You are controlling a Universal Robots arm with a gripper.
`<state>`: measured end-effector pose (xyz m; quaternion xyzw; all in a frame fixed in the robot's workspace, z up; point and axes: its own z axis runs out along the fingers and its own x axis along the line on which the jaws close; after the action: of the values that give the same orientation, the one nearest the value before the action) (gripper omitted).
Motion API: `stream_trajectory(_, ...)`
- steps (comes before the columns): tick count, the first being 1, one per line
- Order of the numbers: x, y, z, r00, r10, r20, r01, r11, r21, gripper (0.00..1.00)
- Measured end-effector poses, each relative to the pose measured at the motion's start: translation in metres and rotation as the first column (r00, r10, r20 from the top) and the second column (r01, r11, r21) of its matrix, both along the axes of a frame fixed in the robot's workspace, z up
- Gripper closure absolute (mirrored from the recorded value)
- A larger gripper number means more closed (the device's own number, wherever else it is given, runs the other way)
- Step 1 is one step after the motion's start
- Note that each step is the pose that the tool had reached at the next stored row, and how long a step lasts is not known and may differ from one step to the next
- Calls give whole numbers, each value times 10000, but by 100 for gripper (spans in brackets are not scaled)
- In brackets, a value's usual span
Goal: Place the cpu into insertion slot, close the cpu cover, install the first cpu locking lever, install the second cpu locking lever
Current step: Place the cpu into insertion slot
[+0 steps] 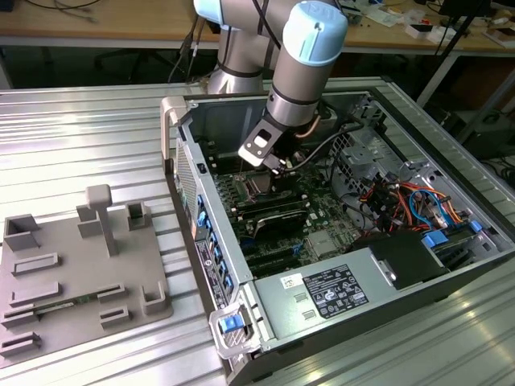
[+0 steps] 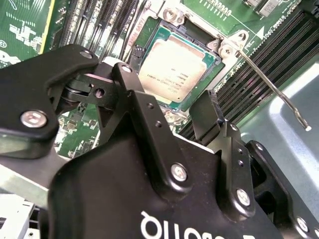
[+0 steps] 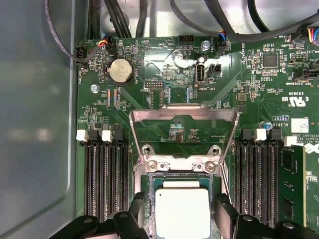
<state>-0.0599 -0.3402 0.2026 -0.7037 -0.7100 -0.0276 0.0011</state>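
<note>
Hovering with gripper spread, pinching nothing, right above cpu seated in insertion slot, cpu cover open just beyond.

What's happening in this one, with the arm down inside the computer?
A robot arm reaches into an open computer case. Its gripper is open over the chip, one finger on either side and not gripping it. The chip already lies in its socket. The metal cover is flipped up, not yet closed, and a locking lever sticks out unlatched.
</note>
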Motion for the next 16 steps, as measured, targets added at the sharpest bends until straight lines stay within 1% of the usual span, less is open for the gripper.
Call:
stream_trajectory(3,2,0,12,10000,0,-3,0,10000,1,34)
stream_trajectory(16,2,0,14,10000,43,-5,-43,10000,-1,34)
